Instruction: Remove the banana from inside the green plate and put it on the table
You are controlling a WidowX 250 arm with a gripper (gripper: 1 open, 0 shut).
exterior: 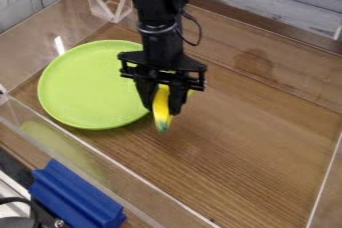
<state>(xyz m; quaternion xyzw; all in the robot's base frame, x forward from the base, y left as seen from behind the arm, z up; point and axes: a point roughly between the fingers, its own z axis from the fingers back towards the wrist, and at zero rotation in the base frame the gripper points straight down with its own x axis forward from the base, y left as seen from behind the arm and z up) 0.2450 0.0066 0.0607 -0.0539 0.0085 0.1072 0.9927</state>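
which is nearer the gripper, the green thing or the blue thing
The green plate: the gripper, shut on the banana, hangs just past its right rim. The blue object sits far off at the bottom edge.

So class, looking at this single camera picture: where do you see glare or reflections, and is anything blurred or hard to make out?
In the camera view, the glossy table shows pale sheen near the top right, and the clear acrylic wall has a small white highlight beyond the green plate's upper-left rim and mirrors faintly. The picture is coarse throughout: the banana between the fingers looks soft-edged, and the blue object bottom left is unidentifiable.

blue block [76,202] at lower left, yellow-labelled object [118,9] behind arm
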